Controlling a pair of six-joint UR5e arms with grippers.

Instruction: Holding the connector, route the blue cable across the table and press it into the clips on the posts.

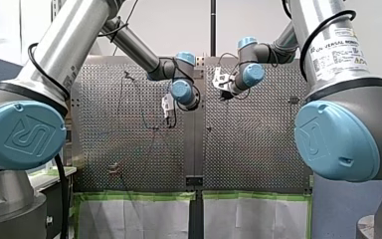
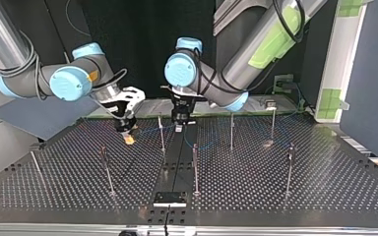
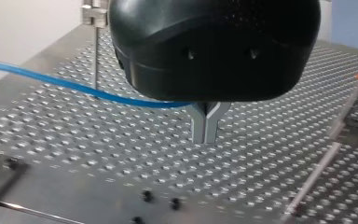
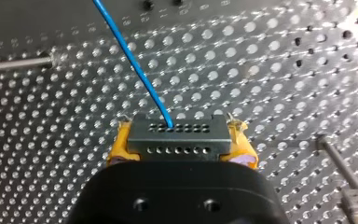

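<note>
The connector (image 4: 177, 137), a dark block with rows of small holes, sits clamped crosswise in our right gripper (image 4: 181, 145), squeezed between its yellow pads (image 4: 120, 148), which touch its two ends. The blue cable (image 4: 133, 65) leaves one of the connector's upper holes and runs straight ahead of that gripper, low over the perforated table (image 2: 275, 187). In the left wrist view the same cable comes in from the side, passes close by a thin upright post (image 3: 95, 56) that carries a clip (image 3: 94, 14) at its top, and ends in the fork of our left gripper (image 3: 206, 130). Its metal fingers (image 3: 198, 125) are pressed together at the tips and closed around the cable. In the top view the two grippers hang near each other over the far middle of the table, the right one at the view's left, tilted, with an orange tip close to the surface, and the left one pointing straight down. A faint blue line links them and loops on toward the view's right. Several more slim posts (image 2: 195, 169) stand well apart around them. A small black plate (image 2: 170, 198) lies at the table's near edge. Behind the arms the room is dark, and a grey-blue panel (image 2: 369, 73) stands at the view's right. In the front view green tape (image 1: 134, 195) edges the table's near side
</note>
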